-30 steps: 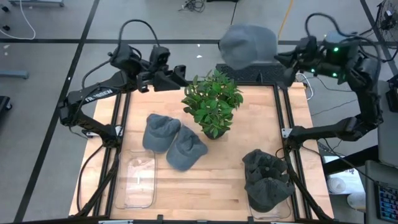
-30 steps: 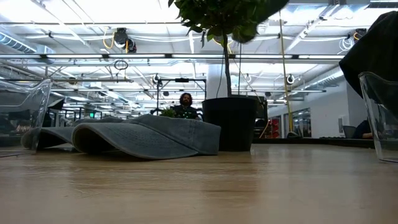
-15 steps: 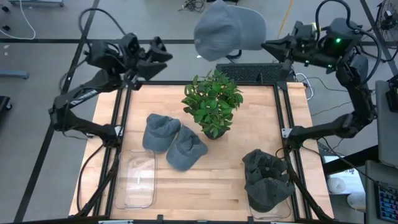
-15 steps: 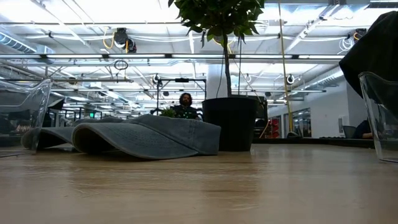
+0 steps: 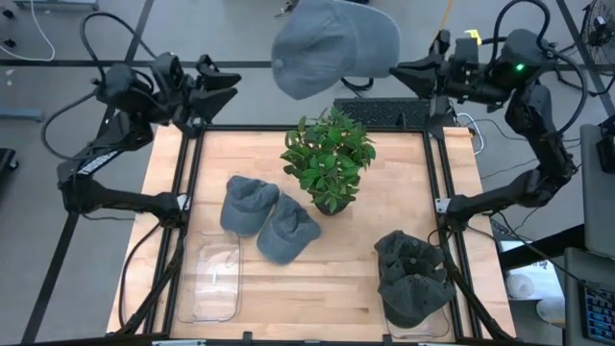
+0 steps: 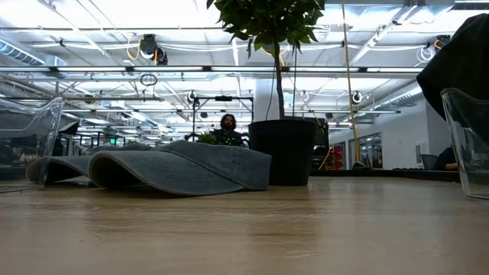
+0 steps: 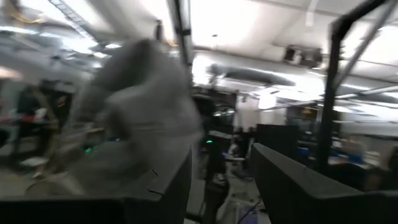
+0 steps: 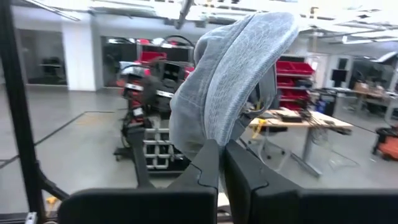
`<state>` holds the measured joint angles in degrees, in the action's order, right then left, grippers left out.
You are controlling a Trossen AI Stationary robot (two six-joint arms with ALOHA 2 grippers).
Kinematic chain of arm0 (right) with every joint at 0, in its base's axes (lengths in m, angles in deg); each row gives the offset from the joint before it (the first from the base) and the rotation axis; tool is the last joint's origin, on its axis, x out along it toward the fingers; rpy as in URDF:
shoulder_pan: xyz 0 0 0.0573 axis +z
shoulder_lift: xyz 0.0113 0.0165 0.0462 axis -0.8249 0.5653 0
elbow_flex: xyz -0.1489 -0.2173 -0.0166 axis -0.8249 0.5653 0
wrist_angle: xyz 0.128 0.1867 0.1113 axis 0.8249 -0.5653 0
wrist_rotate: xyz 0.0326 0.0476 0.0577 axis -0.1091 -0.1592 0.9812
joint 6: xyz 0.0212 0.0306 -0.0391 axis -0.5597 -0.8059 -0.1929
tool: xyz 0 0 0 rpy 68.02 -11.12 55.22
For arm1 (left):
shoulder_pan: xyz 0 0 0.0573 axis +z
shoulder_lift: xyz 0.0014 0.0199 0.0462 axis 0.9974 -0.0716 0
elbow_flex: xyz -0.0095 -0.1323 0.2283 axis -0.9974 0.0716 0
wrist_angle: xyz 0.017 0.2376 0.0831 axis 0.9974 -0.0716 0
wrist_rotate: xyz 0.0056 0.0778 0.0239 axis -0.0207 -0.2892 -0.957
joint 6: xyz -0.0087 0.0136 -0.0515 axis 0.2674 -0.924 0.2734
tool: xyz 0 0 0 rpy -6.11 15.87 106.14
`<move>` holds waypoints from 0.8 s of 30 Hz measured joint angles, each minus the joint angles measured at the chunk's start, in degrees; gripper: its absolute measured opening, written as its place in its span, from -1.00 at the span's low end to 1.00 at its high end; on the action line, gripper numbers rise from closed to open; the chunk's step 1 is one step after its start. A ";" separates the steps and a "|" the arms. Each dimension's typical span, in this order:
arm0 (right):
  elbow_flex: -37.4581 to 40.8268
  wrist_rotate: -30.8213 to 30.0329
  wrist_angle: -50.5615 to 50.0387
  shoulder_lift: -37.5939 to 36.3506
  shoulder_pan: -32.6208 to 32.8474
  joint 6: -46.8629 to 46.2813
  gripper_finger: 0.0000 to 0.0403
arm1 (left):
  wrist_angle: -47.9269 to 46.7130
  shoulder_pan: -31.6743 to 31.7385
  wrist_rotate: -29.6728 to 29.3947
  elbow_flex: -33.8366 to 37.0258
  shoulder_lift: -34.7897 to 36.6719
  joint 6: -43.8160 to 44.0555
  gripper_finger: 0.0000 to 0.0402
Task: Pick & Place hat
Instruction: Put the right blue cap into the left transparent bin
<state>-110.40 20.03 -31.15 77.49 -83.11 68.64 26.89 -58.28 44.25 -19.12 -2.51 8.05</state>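
My right gripper (image 5: 396, 69) is shut on a light grey cap (image 5: 336, 43) and holds it high over the table's far edge, behind the potted plant (image 5: 330, 159). In the right wrist view the cap (image 8: 230, 74) stands out past the shut fingers. My left gripper (image 5: 227, 86) is open and raised beyond the table's far left corner, pointing at the held cap; its wrist view shows that cap (image 7: 137, 106) blurred ahead. Two more grey caps (image 5: 248, 204) (image 5: 286, 231) lie crown up on the table, seen low as cap (image 6: 183, 169). My right gripper pinches the cap's rim (image 8: 214, 140) between its two fingers, on the side of the cap that faces the table's right. The fingers lie about level and point toward the table's left. The cap is lifted clear and sticks out beyond the fingertips.
The potted plant stands at the table's middle, toward the far edge. A clear bin (image 5: 213, 288) sits at the near left. Another bin at the near right holds dark caps (image 5: 413, 277). Black frame rails run along the table's left and right sides. A person (image 6: 228, 130) sits beyond the table.
My right gripper has carried the cap up and toward the table's left, from beside the plant's far right to behind it, and the cap has turned as it went. My left gripper has drawn back toward the left, away from the plant, and stays open.
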 joint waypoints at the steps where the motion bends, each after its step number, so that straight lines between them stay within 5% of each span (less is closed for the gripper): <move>1: 0.00 0.00 0.56 0.24 0.70 0.00 -1.00 | -0.93 0.00 -1.37 0.00 0.38 0.21 -0.13; 7: 0.00 -2.33 2.36 2.48 5.54 0.51 -1.00 | -9.79 -2.00 -10.15 -1.26 2.42 0.99 -0.13; 14: 0.02 -5.03 2.30 5.15 8.80 1.92 -1.00 | -27.60 -9.88 -20.28 -10.98 1.21 -5.57 -0.13; 24: 0.02 -6.21 6.23 6.47 10.39 1.75 -1.00 | -36.66 -18.35 -34.26 -18.11 -1.55 -9.86 -0.13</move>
<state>-110.38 13.82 -24.92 83.96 -72.71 70.39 -9.77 -76.63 9.99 -37.23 -4.07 -1.81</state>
